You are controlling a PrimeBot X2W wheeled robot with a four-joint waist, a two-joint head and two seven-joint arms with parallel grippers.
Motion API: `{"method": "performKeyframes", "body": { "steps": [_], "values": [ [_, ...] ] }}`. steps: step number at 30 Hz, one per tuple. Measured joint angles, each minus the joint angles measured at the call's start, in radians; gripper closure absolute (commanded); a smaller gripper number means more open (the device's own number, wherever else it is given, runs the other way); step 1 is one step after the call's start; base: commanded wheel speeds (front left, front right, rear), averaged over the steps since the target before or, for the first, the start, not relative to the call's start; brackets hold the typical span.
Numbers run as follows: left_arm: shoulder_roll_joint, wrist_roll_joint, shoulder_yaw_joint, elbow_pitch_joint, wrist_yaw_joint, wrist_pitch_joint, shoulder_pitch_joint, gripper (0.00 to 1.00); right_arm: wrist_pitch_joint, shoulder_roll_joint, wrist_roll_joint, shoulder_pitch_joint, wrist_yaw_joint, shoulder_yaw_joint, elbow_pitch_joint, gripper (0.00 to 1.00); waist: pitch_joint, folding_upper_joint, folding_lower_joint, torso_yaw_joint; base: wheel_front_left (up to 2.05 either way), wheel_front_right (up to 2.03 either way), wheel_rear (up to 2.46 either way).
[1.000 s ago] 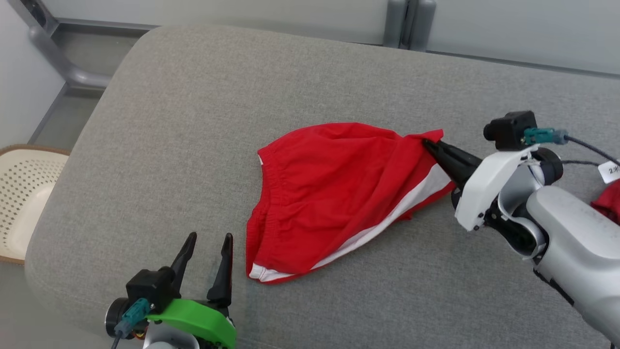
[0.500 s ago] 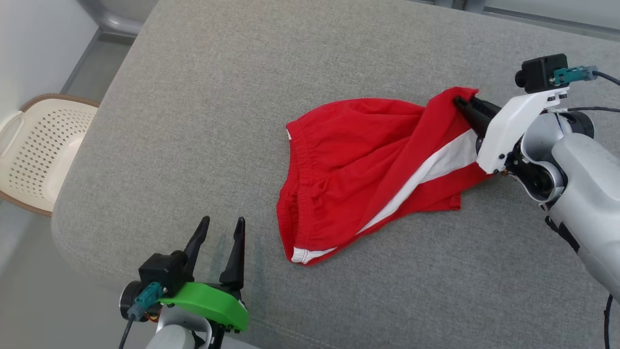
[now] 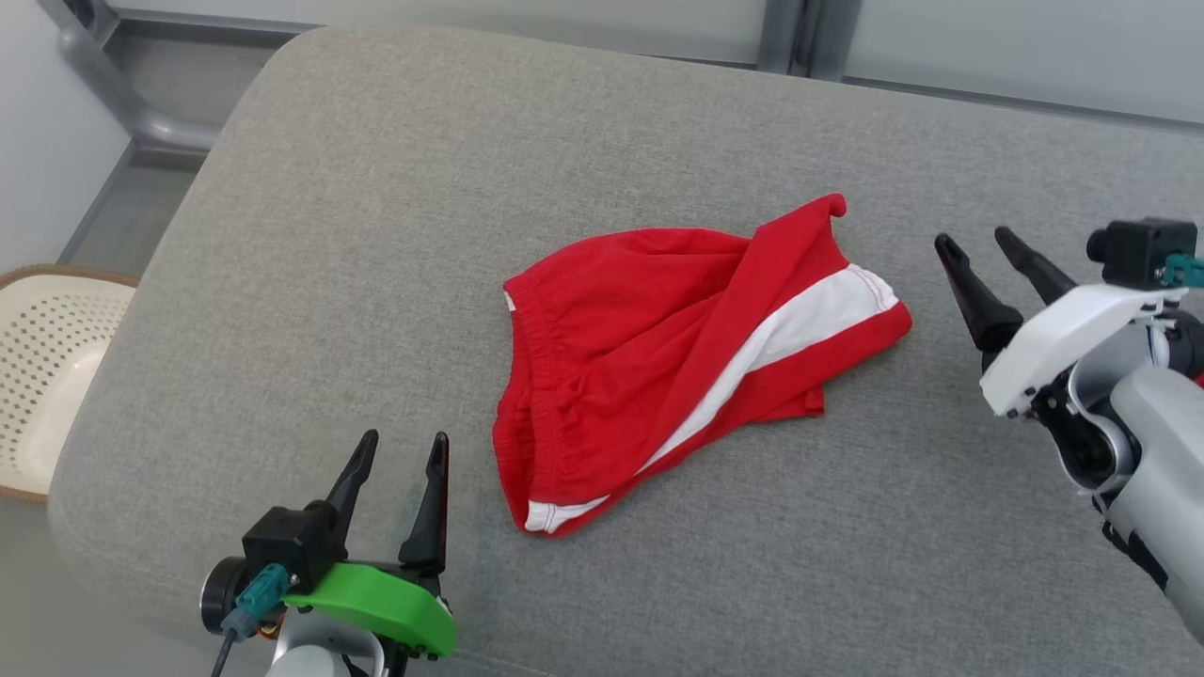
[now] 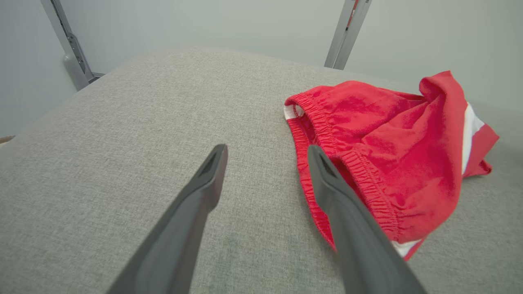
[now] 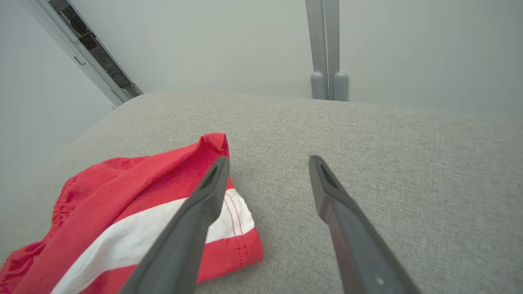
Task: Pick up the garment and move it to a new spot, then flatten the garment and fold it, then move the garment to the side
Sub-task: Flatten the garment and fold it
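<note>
Where the shorts lie: the red shorts [image 3: 677, 367] sit in the middle of the grey cushion [image 3: 376, 188], crumpled and not flat yet.
Right gripper: my right gripper [image 3: 972, 237] has its two fingers wide apart and holds nothing. It hovers just to the right of the shorts and does not touch them.
Left gripper: my left gripper [image 3: 404, 436] is wide too, and empty. It waits at the near left, close beside the shorts.
Waistband: the bunchy, stretchy waistband [image 3: 527, 376] is on the left side of the shorts, nearest my left fingers.
White stripe: the white stripe [image 3: 800, 324] runs from the near edge up to the right leg. One red flap is folded across it.
Far corner: a small peak of cloth [image 3: 832, 202] sticks up at the far right.
How it will feel, I think: soft, light and floppy. It will sag and bunch when lifted. It cannot break, but a thin pinch may slip off.
Where to grab, I think: the thick waistband on the left and the stitched leg hem [image 3: 879, 296] on the right, one for each gripper, then pull apart to smooth it.
Basket: a pale basket [image 3: 47, 376] stands off to the left, well apart.
</note>
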Motion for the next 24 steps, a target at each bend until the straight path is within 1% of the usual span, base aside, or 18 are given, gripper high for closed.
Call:
{"method": "performKeyframes", "body": {
  "steps": [4, 8, 12, 18, 21, 22, 23, 24],
  "values": [
    [-0.002, 0.005, -0.002, -0.006, -0.003, 0.0, 0.003, 0.0, -0.006, 0.0, 0.006, 0.045, 0.0, 0.014, -0.018, 0.0, -0.015, 0.0, 0.0, -0.026, 0.0, 0.0, 0.0],
    [-0.012, 0.006, -0.007, -0.002, -0.009, 0.0, 0.001, 0.0, 0.042, 0.012, 0.02, 0.032, 0.0, 0.048, -0.019, 0.0, -0.004, 0.0, 0.0, -0.027, 0.0, 0.0, 0.0],
    [-0.032, 0.007, -0.009, 0.007, -0.017, 0.0, -0.009, 0.0, 0.103, 0.013, 0.026, -0.022, 0.0, 0.083, 0.021, 0.0, 0.016, 0.0, 0.0, -0.009, 0.0, 0.0, 0.0],
    [-0.044, 0.009, 0.003, 0.028, -0.025, 0.0, -0.016, 0.0, 0.206, 0.02, 0.053, -0.075, 0.0, 0.136, 0.101, 0.0, 0.043, 0.0, 0.0, 0.032, 0.0, 0.0, 0.0],
    [-0.049, 0.011, 0.011, 0.035, -0.028, 0.0, -0.017, 0.0, 0.223, 0.022, 0.069, -0.091, 0.0, 0.152, 0.129, 0.0, 0.051, 0.0, 0.0, 0.047, 0.0, 0.0, 0.0],
    [-0.051, 0.014, 0.013, 0.037, -0.03, 0.0, -0.017, 0.0, 0.224, 0.022, 0.074, -0.095, 0.0, 0.157, 0.136, 0.13, 0.053, 0.0, 0.0, 0.052, 0.0, 0.0, 0.0],
    [-0.052, 0.015, 0.016, 0.039, -0.033, 0.0, -0.017, 0.0, 0.223, 0.023, 0.079, -0.096, 0.0, 0.162, 0.139, 0.58, 0.053, 0.0, 0.0, 0.054, 0.0, 0.0, 0.0],
    [-0.053, 0.016, 0.019, 0.041, -0.033, 0.0, -0.017, 0.0, 0.217, 0.025, 0.084, -0.096, 0.0, 0.168, 0.139, 0.71, 0.053, 0.0, 0.0, 0.056, 0.0, 0.0, 0.0]
  ]
}}
